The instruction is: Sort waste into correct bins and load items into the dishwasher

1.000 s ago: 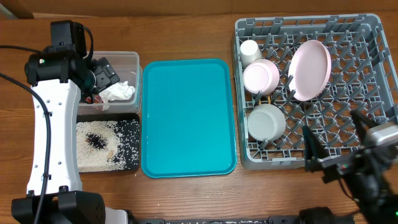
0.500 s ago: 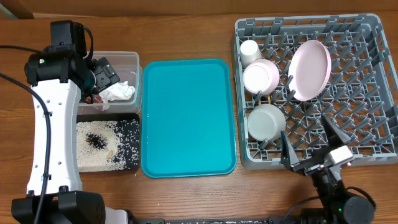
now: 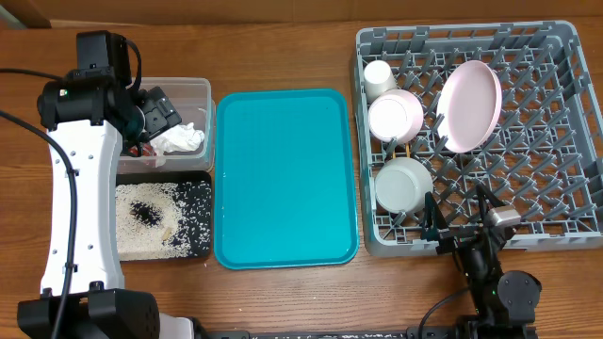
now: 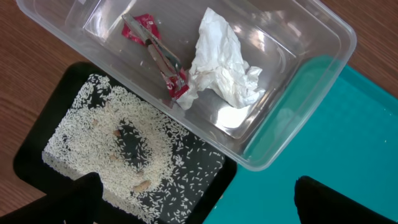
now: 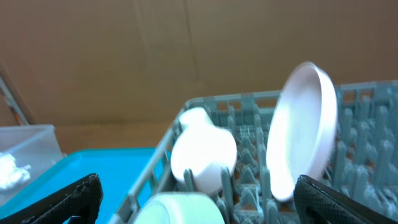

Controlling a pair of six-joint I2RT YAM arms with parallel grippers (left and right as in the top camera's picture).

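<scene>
The clear tub (image 3: 198, 94) (image 4: 298, 43) holds a crumpled white napkin (image 3: 179, 139) (image 4: 224, 62) and a red wrapper (image 4: 158, 59). The black tray (image 3: 203, 202) (image 4: 205, 186) holds rice grains with dark bits (image 3: 151, 218) (image 4: 118, 140). My left gripper (image 3: 155, 111) (image 4: 199, 199) hangs open and empty over the tub. The grey rack (image 3: 565, 122) (image 5: 367, 130) holds the pink plate (image 3: 469, 105) (image 5: 301, 130) upright, two bowls (image 3: 396, 115) (image 3: 403, 184) (image 5: 204, 152) and a white cup (image 3: 379, 77). My right gripper (image 3: 464, 217) (image 5: 199, 199) is open and empty at the rack's front edge. One chopstick shows between the bowls.
The teal serving tray (image 3: 283, 174) (image 4: 348, 137) (image 5: 106, 168) lies bare between the bins and the rack. The left arm's white link (image 3: 80, 188) runs along the table's left side. Brown cardboard (image 5: 155, 56) stands behind the table.
My right arm has swung left and pulled back toward the table's front edge, tilting low; its gripper stays open. The left arm has not moved.
</scene>
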